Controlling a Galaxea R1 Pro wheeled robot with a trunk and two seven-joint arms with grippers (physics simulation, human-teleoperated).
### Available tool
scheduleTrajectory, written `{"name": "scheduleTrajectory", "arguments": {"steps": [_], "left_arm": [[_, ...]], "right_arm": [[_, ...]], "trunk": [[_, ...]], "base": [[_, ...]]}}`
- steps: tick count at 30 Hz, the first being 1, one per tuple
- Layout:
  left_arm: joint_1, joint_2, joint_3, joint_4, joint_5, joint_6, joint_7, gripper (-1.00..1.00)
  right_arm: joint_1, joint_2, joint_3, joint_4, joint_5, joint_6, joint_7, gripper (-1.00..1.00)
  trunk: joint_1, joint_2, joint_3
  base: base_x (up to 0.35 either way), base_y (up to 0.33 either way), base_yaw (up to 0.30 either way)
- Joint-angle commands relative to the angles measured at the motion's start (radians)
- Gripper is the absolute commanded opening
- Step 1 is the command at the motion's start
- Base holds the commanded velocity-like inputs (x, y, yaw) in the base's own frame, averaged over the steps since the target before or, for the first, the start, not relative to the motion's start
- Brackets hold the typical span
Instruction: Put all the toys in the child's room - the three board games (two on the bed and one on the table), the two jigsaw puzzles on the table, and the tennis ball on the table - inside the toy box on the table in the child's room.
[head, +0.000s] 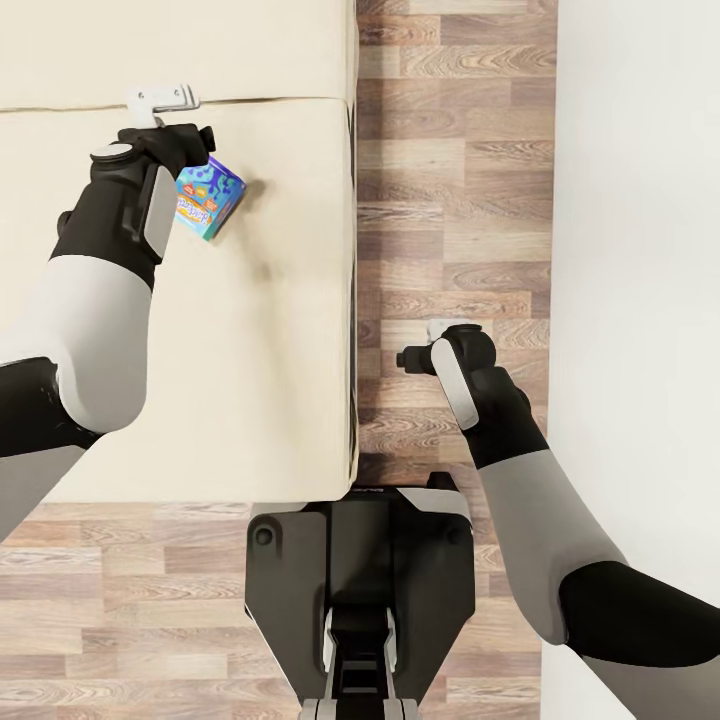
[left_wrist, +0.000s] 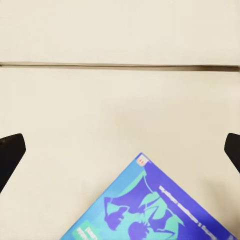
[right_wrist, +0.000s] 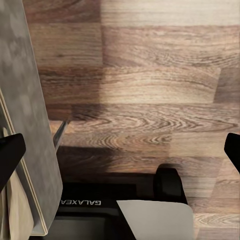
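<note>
a board game is being approached on the bed by the left gripper, nothing yet in the toy box from here.

the blue-green board game (head: 208, 198) is seen lying on the beige bed (head: 250, 380), partly covered by the left gripper (head: 160, 100) in the head view; whether it is touched cannot be told. in the left wrist view the fingertips (left_wrist: 11, 155) are spread wide at the picture's edges, with only a corner of the box (left_wrist: 150, 205) between them and nothing held, so a closing grasp is judged likely to catch just that corner and let the flat box pivot or slip on the soft mattress. the right gripper (head: 412, 357) is held over the wooden floor (head: 450, 150) beside the bed, its fingertips (right_wrist: 10, 155) also parted and empty; the robot base (right_wrist: 100, 210) is shown in the right wrist view.
</note>
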Motion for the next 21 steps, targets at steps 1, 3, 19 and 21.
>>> {"name": "scheduleTrajectory", "arguments": {"steps": [1,3,19,21], "left_arm": [[0.0,-0.001,0.005,-0.001,-0.01,0.005,-0.002,1.0],[0.0,-0.001,0.005,-0.001,-0.01,0.004,-0.003,1.0],[0.005,-0.007,0.004,0.002,-0.011,0.0,-0.008,1.0],[0.005,-0.007,0.003,0.002,-0.011,0.0,-0.007,1.0]], "right_arm": [[0.0,0.0,0.001,-0.001,-0.01,0.003,-0.01,1.0],[0.0,0.0,0.001,-0.001,-0.01,0.003,-0.01,1.0],[0.0,0.0,-0.001,0.001,-0.01,0.003,-0.01,1.0],[0.0,0.0,0.0,0.0,-0.01,0.003,-0.01,1.0]], "trunk": [[0.001,-0.002,-0.002],[0.001,-0.002,-0.003],[0.001,-0.002,-0.026],[0.001,-0.002,-0.029]], "base": [[0.0,0.0,0.0],[0.0,0.0,0.0],[0.0,0.0,0.0],[0.0,0.0,0.0]]}}
